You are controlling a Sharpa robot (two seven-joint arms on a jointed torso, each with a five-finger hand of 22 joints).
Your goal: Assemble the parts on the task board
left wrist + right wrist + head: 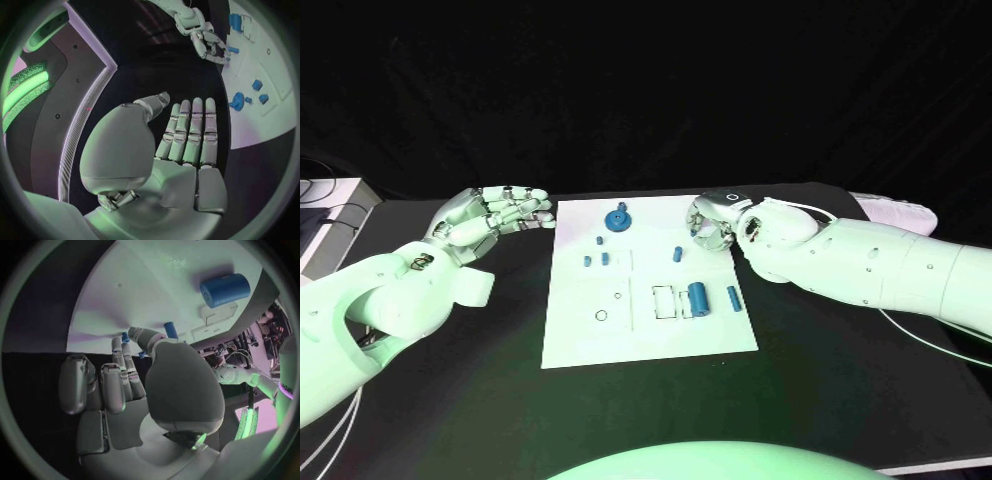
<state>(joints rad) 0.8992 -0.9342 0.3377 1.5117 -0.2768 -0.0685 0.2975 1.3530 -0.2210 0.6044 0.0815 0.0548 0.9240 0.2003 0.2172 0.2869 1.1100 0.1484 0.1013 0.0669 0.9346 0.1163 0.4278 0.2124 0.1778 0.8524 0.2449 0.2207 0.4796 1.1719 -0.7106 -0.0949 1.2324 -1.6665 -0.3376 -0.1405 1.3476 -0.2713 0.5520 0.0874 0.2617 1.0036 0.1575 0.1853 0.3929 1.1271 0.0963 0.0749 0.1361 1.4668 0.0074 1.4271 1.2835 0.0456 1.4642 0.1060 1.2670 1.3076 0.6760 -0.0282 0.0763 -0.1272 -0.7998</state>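
The task board (646,330) lies flat in the middle of the black desk (848,390), and every place below is given against it.

The left hand (495,215) hovers just off the board's far-left corner, over bare desk, apart from the board's edge. Its fingers (187,132) lie straight and side by side, the thumb set a little apart, and nothing is in the palm (the left wrist view shows this plainly).

The right hand (718,225) sits at the board's far-right edge, its fingers reaching in over the white surface. In the right wrist view two fingers are curled in and the others point towards the board with the thumb beside them. A small blue peg (170,330) shows just past the fingertips; I cannot tell whether the hand pinches it or merely hovers next to it.

The parts lie on the board itself:
- a gear-like part (617,217) near the far edge, between the two hands and nearer the middle
- a few small pieces (594,252) on the far-left part of the board
- a short peg (678,254) just beside the right hand's fingers
- a large blue cylinder (697,298) towards the right side, well on the near side of the right hand
- a slim pin (731,296) just beside the cylinder, at the board's right edge
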